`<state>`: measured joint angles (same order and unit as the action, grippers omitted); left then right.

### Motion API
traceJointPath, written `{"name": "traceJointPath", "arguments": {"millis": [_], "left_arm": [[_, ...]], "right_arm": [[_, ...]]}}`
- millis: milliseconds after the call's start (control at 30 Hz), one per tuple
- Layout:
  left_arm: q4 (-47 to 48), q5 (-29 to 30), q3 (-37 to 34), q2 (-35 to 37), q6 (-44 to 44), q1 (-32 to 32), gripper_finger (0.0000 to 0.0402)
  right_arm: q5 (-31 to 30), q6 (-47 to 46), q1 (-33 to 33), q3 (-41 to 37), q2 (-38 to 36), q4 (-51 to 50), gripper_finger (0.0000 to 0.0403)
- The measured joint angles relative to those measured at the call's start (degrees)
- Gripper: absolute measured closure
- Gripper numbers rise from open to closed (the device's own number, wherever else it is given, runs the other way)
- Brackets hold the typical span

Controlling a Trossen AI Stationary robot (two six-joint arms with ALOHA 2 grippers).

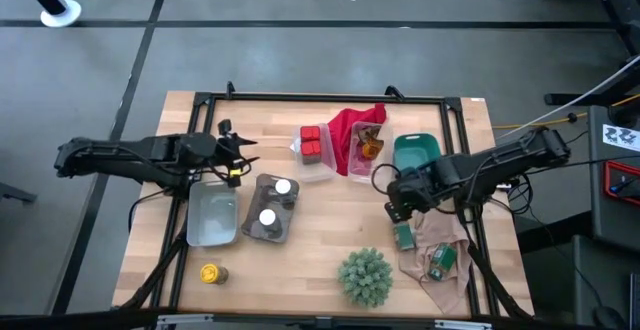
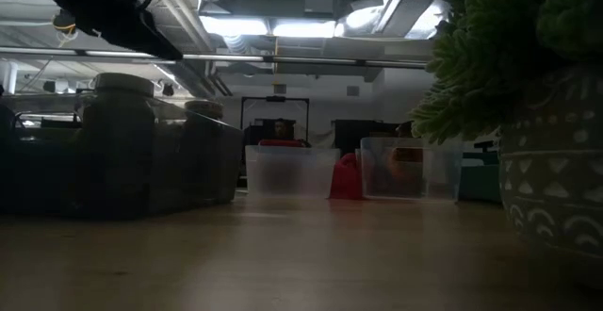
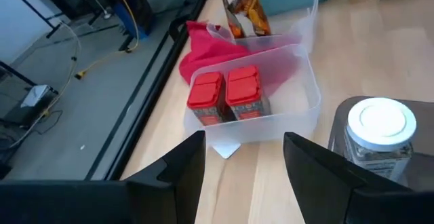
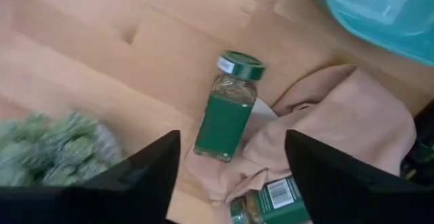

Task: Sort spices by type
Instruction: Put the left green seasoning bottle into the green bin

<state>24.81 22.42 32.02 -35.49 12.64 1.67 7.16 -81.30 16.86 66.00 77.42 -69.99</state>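
Two red tins (image 1: 312, 142) (image 3: 230, 96) stand side by side in a clear bin. Two white-topped jars (image 1: 275, 202) stand in a dark tray; one of them (image 3: 380, 132) shows beside my left fingers. My left gripper (image 1: 238, 162) (image 3: 244, 170) hovers open between the tray and the bin. A green-labelled jar (image 1: 404, 235) (image 4: 227, 108) lies on its side, partly on a beige cloth (image 4: 332, 129); another green-labelled jar (image 1: 443, 260) (image 4: 271, 200) lies on the cloth. My right gripper (image 1: 396, 206) (image 4: 234, 176) hangs open above the first. A yellow-capped jar (image 1: 210, 273) stands near the front edge. An orange-and-brown packet (image 1: 370, 148) sits in a second bin.
A spiky green plant (image 1: 365, 275) (image 2: 556, 151) in a patterned pot stands at the near edge, close to my right gripper. A red cloth (image 1: 352, 125) lies between the bins. A teal container (image 1: 415, 150) sits at the far right, a pale tray (image 1: 212, 215) at the left.
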Motion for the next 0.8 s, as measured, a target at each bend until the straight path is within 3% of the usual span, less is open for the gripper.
{"name": "traceJointPath", "arguments": {"millis": [200, 800], "left_arm": [[-1.02, -0.37, -0.69, 2.55, -0.15, 0.91, 0.0219], [-1.26, -0.35, -0.71, 2.82, -0.21, 1.12, 0.0219]], "right_arm": [[-0.07, -1.63, 0.00, -4.32, 2.64, 3.71, 0.0098], [-2.78, -2.72, 0.00, -17.34, 5.47, 19.34, 0.0095]]}}
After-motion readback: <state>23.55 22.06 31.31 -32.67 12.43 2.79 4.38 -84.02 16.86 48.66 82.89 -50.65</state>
